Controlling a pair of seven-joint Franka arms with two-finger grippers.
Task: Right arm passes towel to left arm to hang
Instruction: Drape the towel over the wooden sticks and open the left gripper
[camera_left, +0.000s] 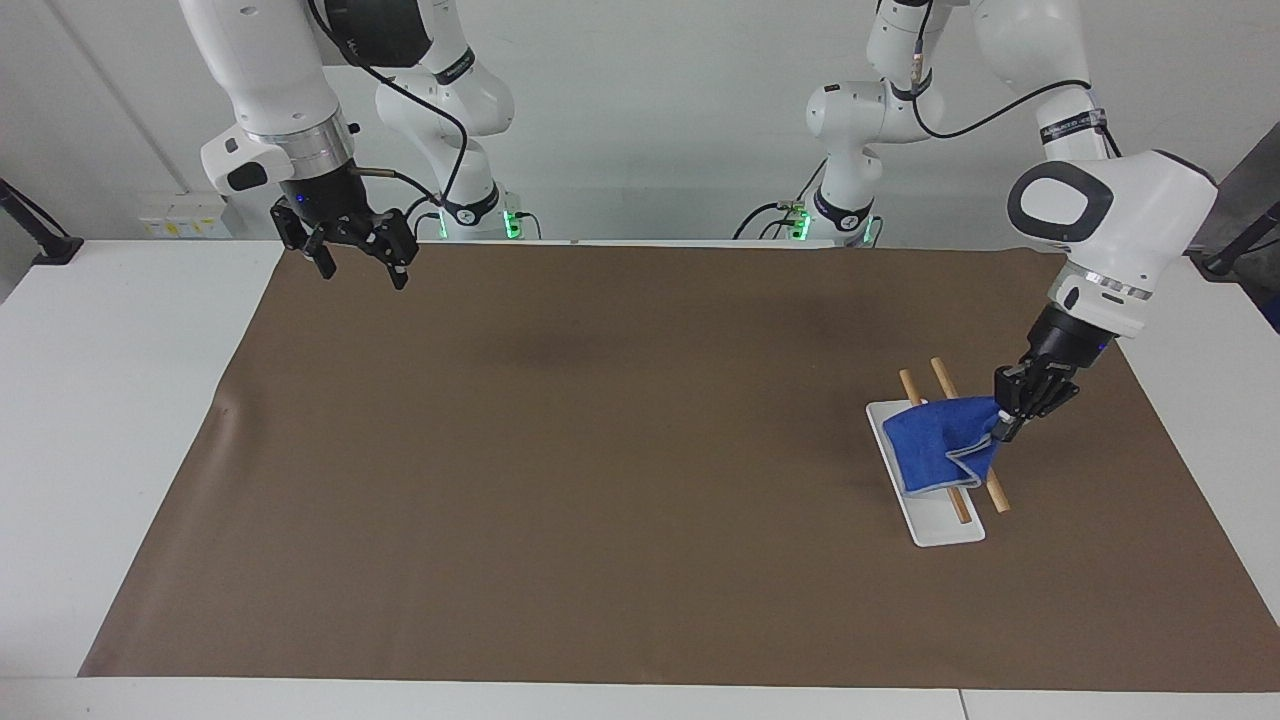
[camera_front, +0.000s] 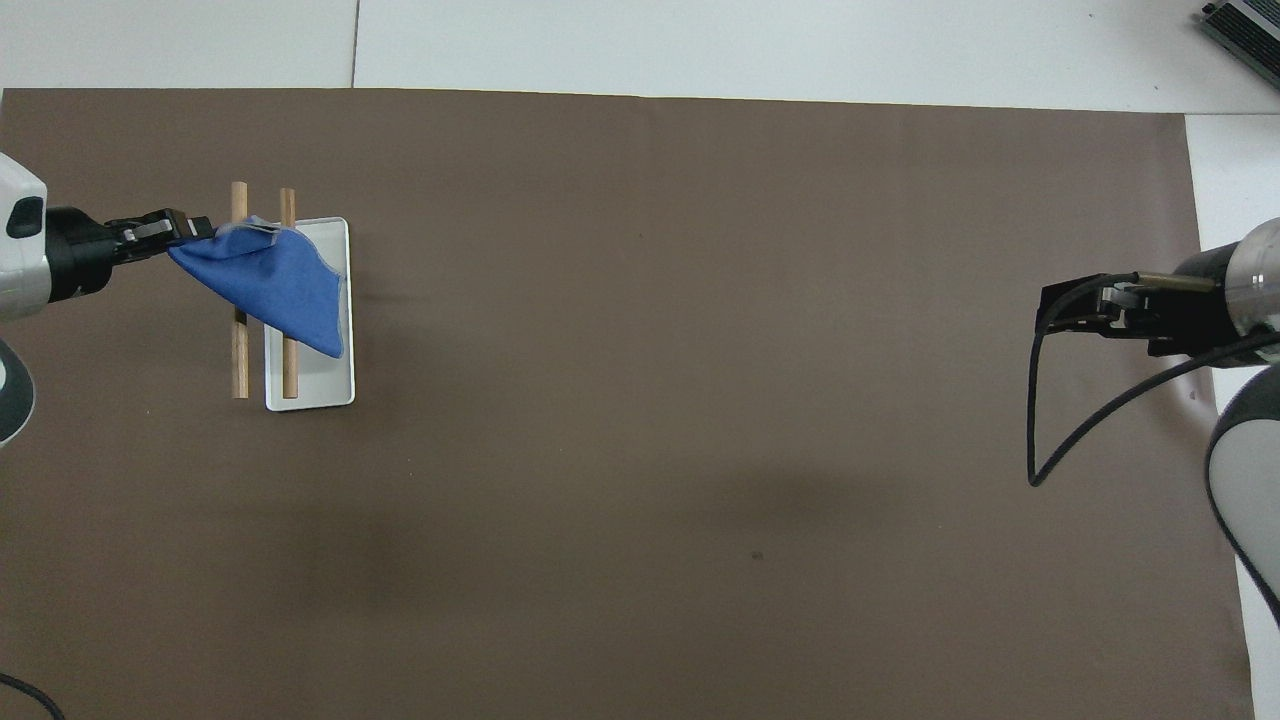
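The left gripper (camera_left: 1005, 418) is at the right middle of the facing view, low over the brown mat (camera_left: 600, 480). It is pinched shut on one corner of the blue towel (camera_left: 940, 445). In the overhead view the same gripper (camera_front: 190, 229) comes in from the left edge, and most of the left arm (camera_front: 20, 270) is cut off there.

The towel (camera_front: 275, 295) hangs out from that pinched corner and drapes over two wooden rods (camera_left: 950, 435) and a white flat base (camera_left: 945, 525). It hides the middle of both rods, so only their ends stick out. I cannot tell how the rods are fixed to the base, or if the cloth rests fully on them or is partly held up. A pale edge runs along the towel's lower border.

The right gripper (camera_left: 360, 265) is at the upper left of the facing view, up in the air over the mat's corner, holding nothing. Its two fingers stand apart. In the overhead view it (camera_front: 1075, 310) shows at the right edge, with a black cable (camera_front: 1040, 440) looping below it. The right arm (camera_left: 270, 80) is cut off at the top of the facing view.

The white table (camera_left: 100, 400) shows around the mat.
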